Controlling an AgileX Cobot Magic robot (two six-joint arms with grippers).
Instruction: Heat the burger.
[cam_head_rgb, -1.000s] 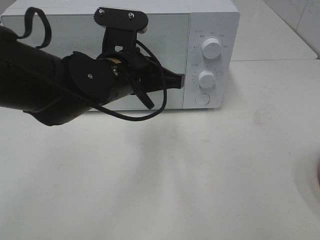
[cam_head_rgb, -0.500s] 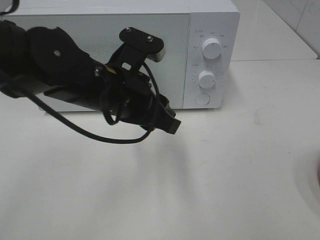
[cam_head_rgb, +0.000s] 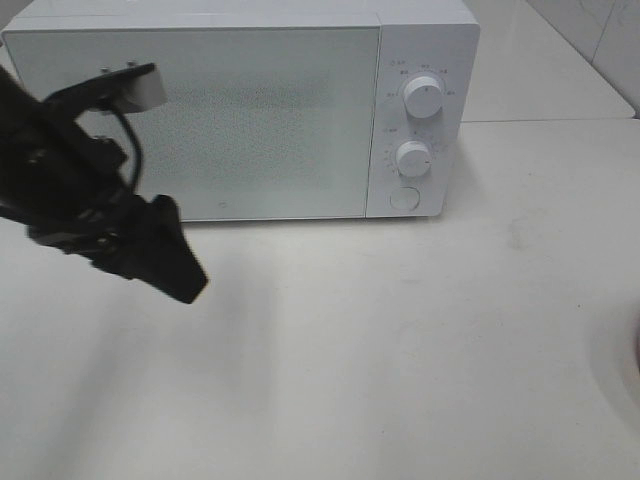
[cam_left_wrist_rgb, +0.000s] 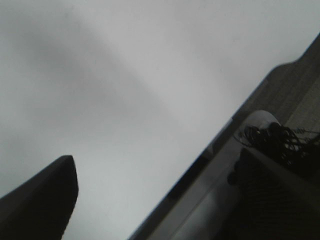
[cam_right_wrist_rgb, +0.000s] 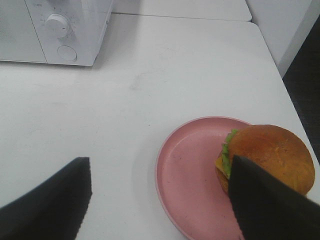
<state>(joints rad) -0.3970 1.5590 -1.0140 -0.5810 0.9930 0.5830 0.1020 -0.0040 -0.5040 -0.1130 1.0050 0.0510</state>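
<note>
The burger (cam_right_wrist_rgb: 272, 155), with a golden-brown bun, green lettuce and yellow cheese, sits on the right part of a round pink plate (cam_right_wrist_rgb: 185, 170) on the white table. It shows only in the right wrist view. My right gripper (cam_right_wrist_rgb: 159, 167) is open and empty, above the plate's near side, with one finger (cam_right_wrist_rgb: 260, 200) close beside the burger. My left gripper (cam_head_rgb: 180, 278) hangs over the table in front of the left part of the white microwave (cam_head_rgb: 250, 110), whose door is shut. In the left wrist view the left gripper (cam_left_wrist_rgb: 157, 165) looks open and empty.
The microwave has two knobs (cam_head_rgb: 424, 97) and a round button (cam_head_rgb: 403, 197) on its right panel, and it also shows in the right wrist view (cam_right_wrist_rgb: 45, 30). The table's right edge (cam_right_wrist_rgb: 280, 75) runs close to the plate.
My left arm has swung away from the right part of the microwave door, moving left and down toward the table. The door has stayed shut.
</note>
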